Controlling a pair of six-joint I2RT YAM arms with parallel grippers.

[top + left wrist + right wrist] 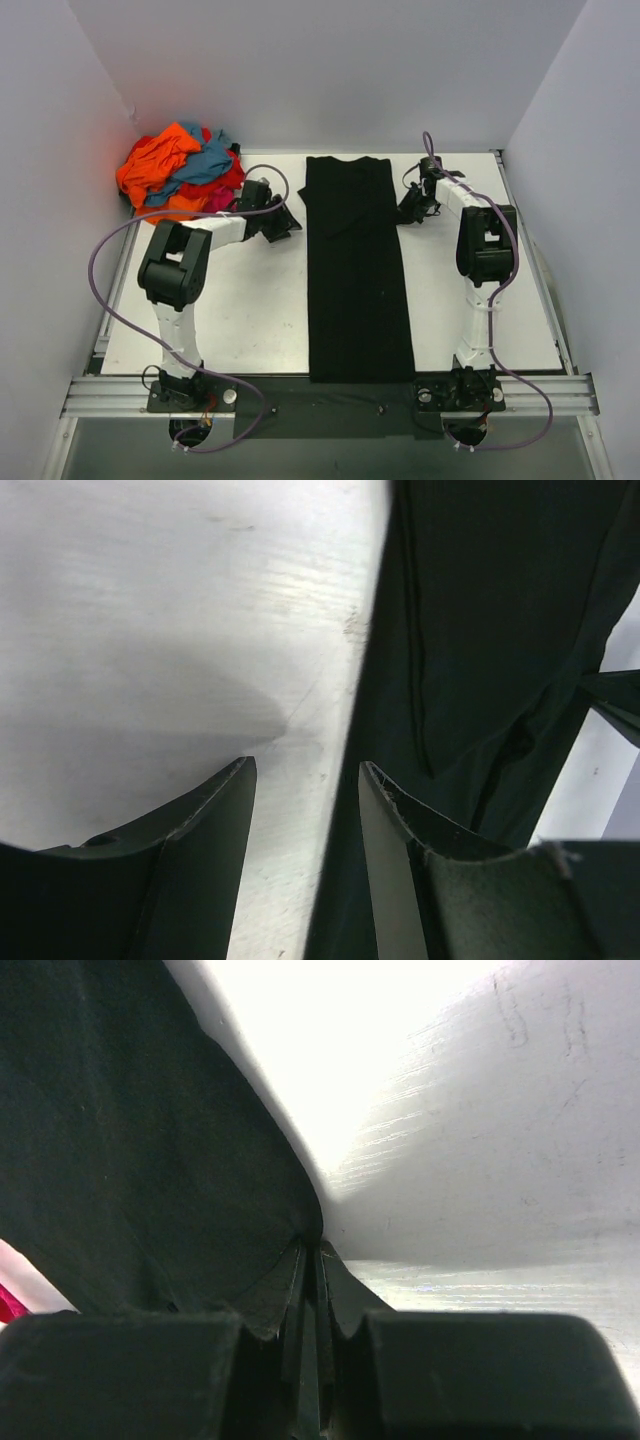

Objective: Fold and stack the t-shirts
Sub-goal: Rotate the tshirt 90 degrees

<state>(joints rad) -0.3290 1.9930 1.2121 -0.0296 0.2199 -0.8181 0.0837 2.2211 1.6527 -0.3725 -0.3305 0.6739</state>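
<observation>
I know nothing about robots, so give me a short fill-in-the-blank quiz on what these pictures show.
1. The long folded shirt in the middle of the table is ____.
2. The right gripper is ____ on that shirt's edge.
3. The left gripper, beside the shirt, holds nothing; its jaws stand ____.
4. The heap of colourful shirts lies in the far ____ corner.
Missing words: black; shut; open; left.

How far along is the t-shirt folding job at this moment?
Done: the black t-shirt lies folded into a long narrow strip. In hand: the right gripper is shut on its right edge, and the left gripper is open at its left edge. Left: folding the strip shorter, then the crumpled pile of coloured t-shirts in the far left corner; nothing is stacked.
</observation>
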